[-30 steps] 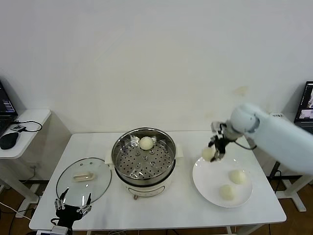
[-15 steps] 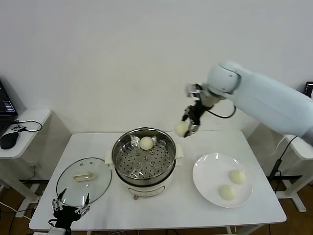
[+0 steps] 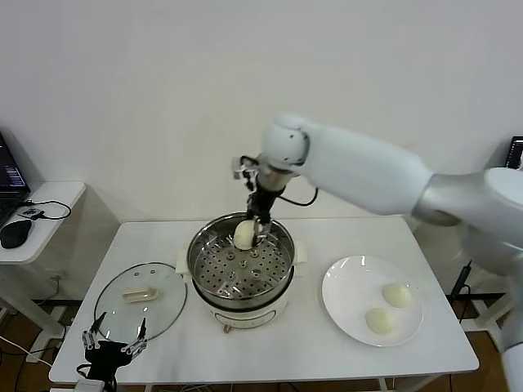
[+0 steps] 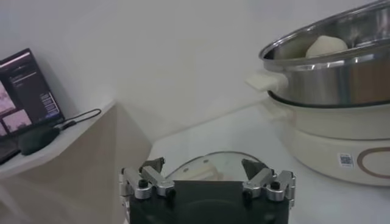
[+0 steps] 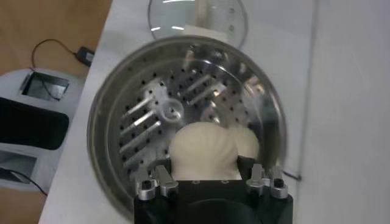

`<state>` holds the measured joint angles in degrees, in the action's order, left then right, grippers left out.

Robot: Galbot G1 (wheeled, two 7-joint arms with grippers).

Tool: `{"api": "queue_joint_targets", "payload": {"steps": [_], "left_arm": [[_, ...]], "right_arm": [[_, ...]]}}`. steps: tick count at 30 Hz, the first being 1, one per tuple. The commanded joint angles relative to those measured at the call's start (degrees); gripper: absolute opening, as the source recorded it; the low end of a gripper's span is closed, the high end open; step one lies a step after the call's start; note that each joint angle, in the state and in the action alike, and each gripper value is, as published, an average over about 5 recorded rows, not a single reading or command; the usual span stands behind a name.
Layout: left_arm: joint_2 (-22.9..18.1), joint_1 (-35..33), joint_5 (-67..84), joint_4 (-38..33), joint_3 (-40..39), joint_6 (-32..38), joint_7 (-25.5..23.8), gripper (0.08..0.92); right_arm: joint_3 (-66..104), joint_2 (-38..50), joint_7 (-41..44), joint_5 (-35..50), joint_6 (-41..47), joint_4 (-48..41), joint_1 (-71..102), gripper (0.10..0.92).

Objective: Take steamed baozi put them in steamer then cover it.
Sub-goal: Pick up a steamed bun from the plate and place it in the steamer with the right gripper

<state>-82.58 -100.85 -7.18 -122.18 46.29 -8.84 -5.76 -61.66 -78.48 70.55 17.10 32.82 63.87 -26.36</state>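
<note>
My right gripper hangs over the far side of the steamer, shut on a cream baozi well above the perforated floor. A second baozi lies below it in the basket. In the head view one bun shows at the gripper's tip. Two more baozi rest on the white plate to the right. The glass cover lies flat left of the steamer. My left gripper waits open near the cover's front edge, holding nothing.
The steamer's pot base stands mid-table. A side table with a mouse and a laptop stands to the left, off the main table. Another screen shows at the far right. The table's front edge runs close below the cover and plate.
My right arm has swung left from above the plate, lifted over the table and come down over the steamer's far side, carrying the bun. The left gripper has barely shifted.
</note>
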Motion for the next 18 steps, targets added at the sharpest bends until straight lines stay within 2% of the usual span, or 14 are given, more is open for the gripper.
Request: {"api": "queue_joint_targets", "payload": {"steps": [1,9,18], "left_arm": [[-0.1,0.4,0.4,0.9,-0.1,0.0,0.2,0.823],[-0.1,0.8,0.6,1.4,-0.6,-0.1,0.2,0.823],[0.0,0.8,0.7,1.5,-0.7,0.0,0.2,0.823]], "right_arm": [[-0.1,-9.4,-1.7,-3.5,-0.6,-8.5,7.2,0.653],[1.6,-10.9,-4.5,-4.1,-1.3,-11.4,9.3,0.653],[1.9,-10.7,-5.2,-3.6,-0.8,-10.7,9.5,0.654]]}}
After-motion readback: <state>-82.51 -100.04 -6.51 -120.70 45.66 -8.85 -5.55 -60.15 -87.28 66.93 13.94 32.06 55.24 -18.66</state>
